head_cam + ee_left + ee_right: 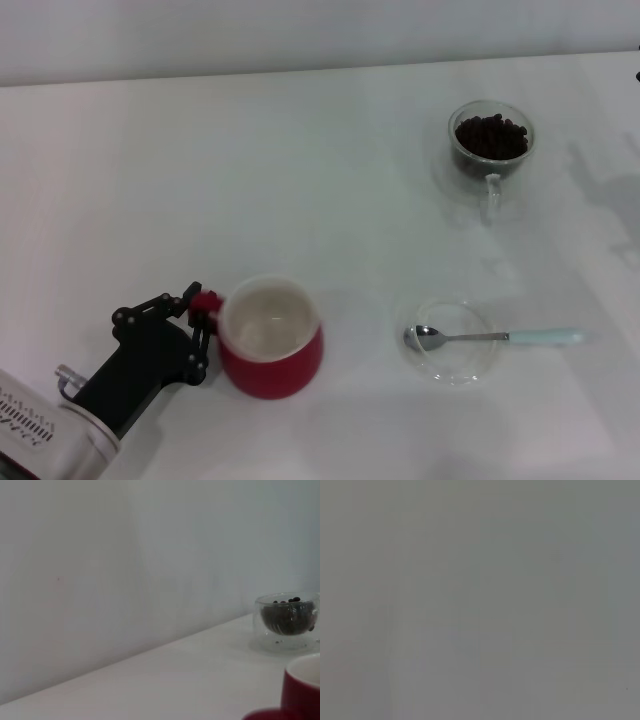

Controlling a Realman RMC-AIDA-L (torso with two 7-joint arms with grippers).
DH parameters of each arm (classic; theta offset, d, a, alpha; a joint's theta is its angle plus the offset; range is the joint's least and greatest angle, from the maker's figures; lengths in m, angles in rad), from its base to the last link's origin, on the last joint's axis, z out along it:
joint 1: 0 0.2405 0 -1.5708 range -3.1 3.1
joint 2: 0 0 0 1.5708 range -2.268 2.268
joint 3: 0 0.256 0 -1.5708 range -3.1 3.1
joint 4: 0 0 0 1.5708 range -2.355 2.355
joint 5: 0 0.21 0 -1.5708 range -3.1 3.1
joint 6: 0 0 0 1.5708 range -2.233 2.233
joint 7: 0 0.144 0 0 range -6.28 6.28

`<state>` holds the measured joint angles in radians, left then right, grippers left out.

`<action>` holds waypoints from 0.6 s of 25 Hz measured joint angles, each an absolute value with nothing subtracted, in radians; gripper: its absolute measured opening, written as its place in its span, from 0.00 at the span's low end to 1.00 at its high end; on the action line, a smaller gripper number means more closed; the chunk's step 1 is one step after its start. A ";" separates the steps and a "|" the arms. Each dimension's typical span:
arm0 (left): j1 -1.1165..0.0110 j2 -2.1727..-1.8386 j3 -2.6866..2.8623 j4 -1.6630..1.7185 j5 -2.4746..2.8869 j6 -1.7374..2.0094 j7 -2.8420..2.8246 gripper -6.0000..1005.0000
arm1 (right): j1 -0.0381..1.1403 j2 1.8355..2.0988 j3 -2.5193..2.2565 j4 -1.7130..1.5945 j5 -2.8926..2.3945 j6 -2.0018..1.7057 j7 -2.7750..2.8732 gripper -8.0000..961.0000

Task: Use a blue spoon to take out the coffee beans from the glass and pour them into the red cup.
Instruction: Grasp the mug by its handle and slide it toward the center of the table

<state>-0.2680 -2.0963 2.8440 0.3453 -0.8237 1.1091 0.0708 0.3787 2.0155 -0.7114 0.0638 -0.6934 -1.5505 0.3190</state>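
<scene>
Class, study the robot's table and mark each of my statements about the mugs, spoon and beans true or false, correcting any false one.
1. The red cup holds coffee beans. False: its white inside shows no beans.
2. The coffee beans are in the glass. True.
3. The blue spoon stands in the glass. False: it lies with its bowl on a clear saucer, handle pointing to the robot's right.
4. The left pincer is at the red cup's handle. True.
5. The right pincer holds the spoon. False: no pincer is near the spoon, and the right one is out of view.
</scene>
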 joint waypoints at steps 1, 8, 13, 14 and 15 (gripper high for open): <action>-0.266 -2.096 2.844 0.345 -0.824 1.109 0.070 0.11 | 0.379 2.016 -0.712 0.064 -0.693 -1.551 0.319 0.89; -0.261 -2.095 2.844 0.345 -0.826 1.110 0.069 0.21 | 0.377 2.016 -0.712 0.071 -0.693 -1.556 0.319 0.89; -0.252 -2.094 2.837 0.345 -0.832 1.115 0.067 0.29 | 0.377 2.016 -0.711 0.072 -0.693 -1.560 0.319 0.89; -0.251 -2.094 2.836 0.345 -0.832 1.115 0.067 0.30 | 0.377 2.016 -0.711 0.072 -0.693 -1.562 0.319 0.89; -0.250 -2.094 2.836 0.345 -0.833 1.115 0.066 0.38 | 0.377 2.016 -0.710 0.072 -0.693 -1.564 0.319 0.89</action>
